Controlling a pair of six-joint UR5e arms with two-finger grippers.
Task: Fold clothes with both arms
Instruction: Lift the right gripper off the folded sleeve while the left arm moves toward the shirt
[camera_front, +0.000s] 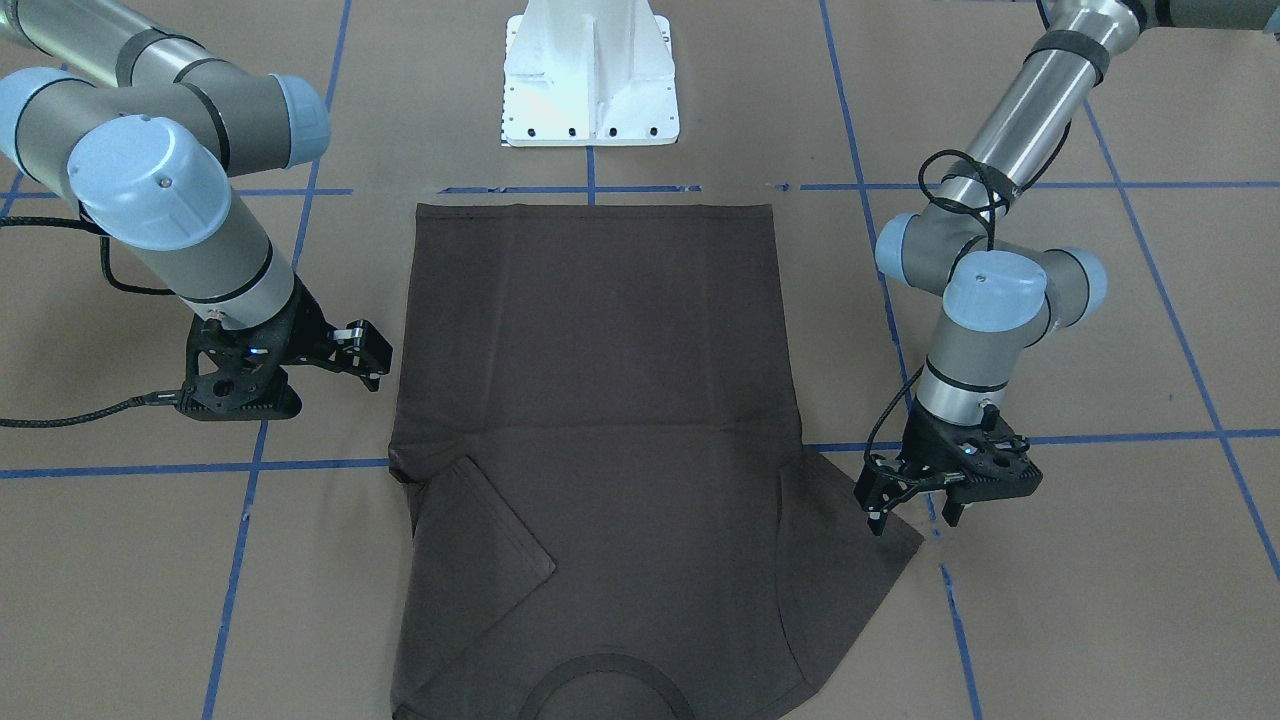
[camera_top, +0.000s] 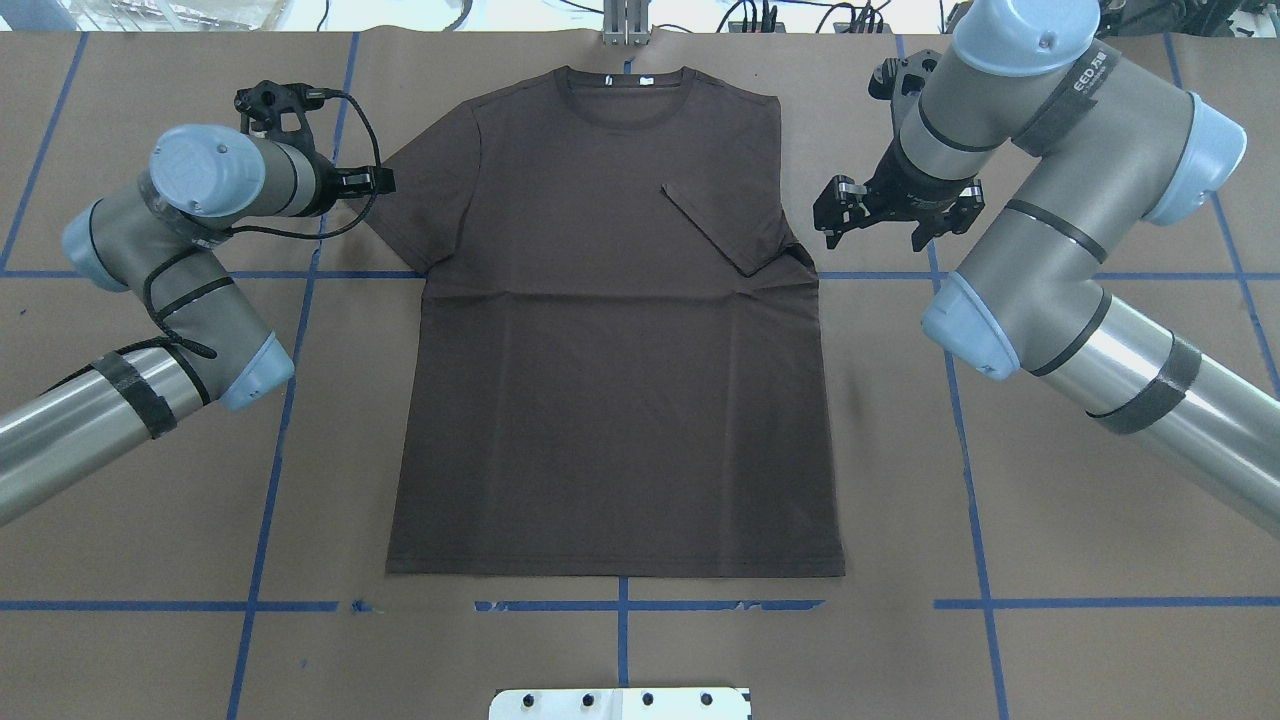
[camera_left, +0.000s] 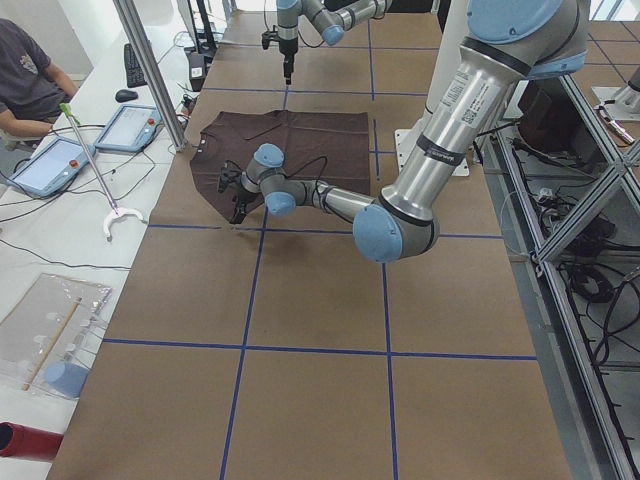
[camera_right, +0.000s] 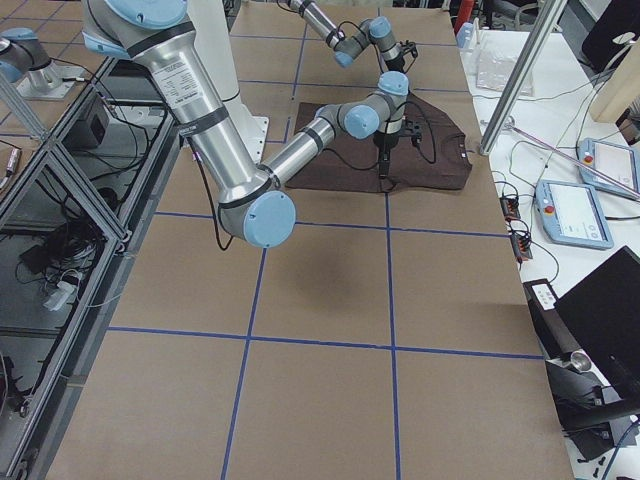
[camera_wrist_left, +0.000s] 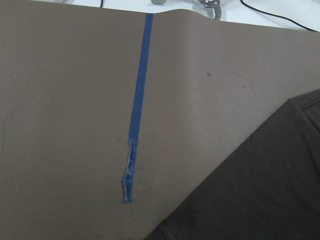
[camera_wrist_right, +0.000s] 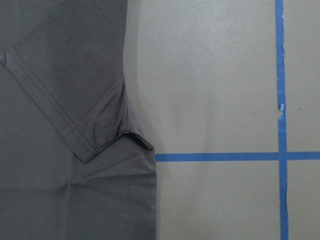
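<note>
The clothes are one dark brown T-shirt (camera_top: 610, 400) lying flat on the brown table, collar (camera_top: 625, 95) at the far edge. One sleeve (camera_top: 720, 225) is folded inward over the chest, also seen in the right wrist view (camera_wrist_right: 65, 100). The other sleeve (camera_top: 420, 200) lies spread out. My left gripper (camera_top: 375, 182) hovers at that spread sleeve's tip, open and empty (camera_front: 910, 515). Just off the shirt's folded side, my right gripper (camera_top: 880, 220) stands open and holds nothing (camera_front: 365, 355). Neither wrist view shows any fingers.
Blue tape lines (camera_top: 620, 605) grid the table. The white pedestal (camera_front: 590, 75) stands at the robot's edge behind the hem. In the exterior left view a seated person (camera_left: 25, 70), two tablets (camera_left: 130, 128) and a metal post (camera_left: 150, 70) sit beyond the collar end.
</note>
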